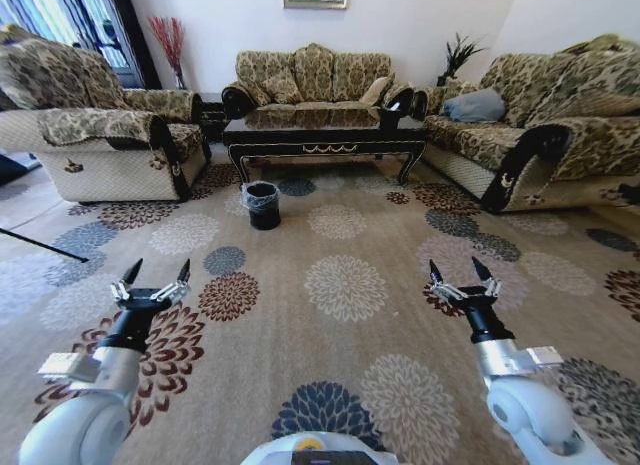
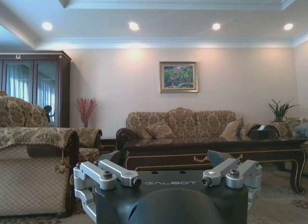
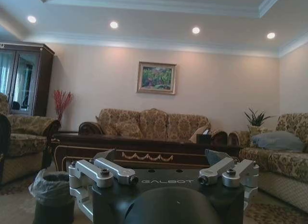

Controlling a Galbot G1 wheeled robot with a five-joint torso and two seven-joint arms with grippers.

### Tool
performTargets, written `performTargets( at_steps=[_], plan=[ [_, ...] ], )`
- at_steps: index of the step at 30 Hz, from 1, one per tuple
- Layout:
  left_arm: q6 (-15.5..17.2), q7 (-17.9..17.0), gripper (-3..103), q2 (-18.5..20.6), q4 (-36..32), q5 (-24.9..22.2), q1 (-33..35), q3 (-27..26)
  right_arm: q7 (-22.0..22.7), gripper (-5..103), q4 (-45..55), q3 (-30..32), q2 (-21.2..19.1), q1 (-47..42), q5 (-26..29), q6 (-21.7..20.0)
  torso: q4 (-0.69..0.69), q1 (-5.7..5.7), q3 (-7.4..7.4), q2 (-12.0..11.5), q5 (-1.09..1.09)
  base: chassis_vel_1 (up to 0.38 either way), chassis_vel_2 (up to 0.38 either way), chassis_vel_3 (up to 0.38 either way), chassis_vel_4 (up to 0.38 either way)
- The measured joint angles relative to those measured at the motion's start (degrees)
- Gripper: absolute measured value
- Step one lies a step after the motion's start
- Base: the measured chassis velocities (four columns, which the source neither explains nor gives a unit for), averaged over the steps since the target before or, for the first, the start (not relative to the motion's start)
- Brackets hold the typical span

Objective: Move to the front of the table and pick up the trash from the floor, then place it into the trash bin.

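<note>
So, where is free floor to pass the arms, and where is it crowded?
Free: the wide carpet between the open left gripper, the open right gripper and the trash bin. Crowded: the strip along the table, hemmed by the armchair and the right sofa.

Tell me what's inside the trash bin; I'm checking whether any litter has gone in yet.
The trash bin shows its grey bag liner ruffled over the rim and a dark interior. From the head view nothing is visible inside; the bottom is hidden by the rim's angle.

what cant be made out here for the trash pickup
- Trash: none can be picked out on the carpet in the head view.
- Trash bin: head view gives no look inside.
- Trash bin base: cut off by the right wrist view's edge.
- Floor under the table: shadowed.
</note>
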Motion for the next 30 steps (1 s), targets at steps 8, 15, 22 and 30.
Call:
performTargets(
  at_steps=[8,15,22,30],
  plan=[
    [4.81,-3.14,100,1.67,1.04,0.53,-1.01,1.04,1.52,100,-1.09,-0.8,-0.36,-0.27,-0.41,-1.88,0.0,0.01,0.0,0.0,0.0,0.0,0.0,0.0,0.0],
    [4.39,-6.6,100,1.24,3.23,0.01,-2.03,3.8,5.15,100,-3.67,-1.38,-0.64,0.84,-1.18,3.17,0.01,0.0,0.0,0.0,0.0,0.0,0.0,0.0,0.0],
    [3.06,-8.89,100,1.34,5.66,2.01,-3.38,5.55,2.6,100,-4.7,-1.2,-1.93,1.92,0.42,4.47,0.0,0.0,0.0,0.0,0.0,0.0,0.0,0.0,0.0],
    [1.2,-7.83,100,1.01,6.28,2.46,-3.5,6.37,2.95,100,-6.22,-1.89,-1.29,3.24,0.52,5.02,0.01,0.0,0.0,0.0,0.01,0.0,0.0,0.0,0.0]
  ],
)
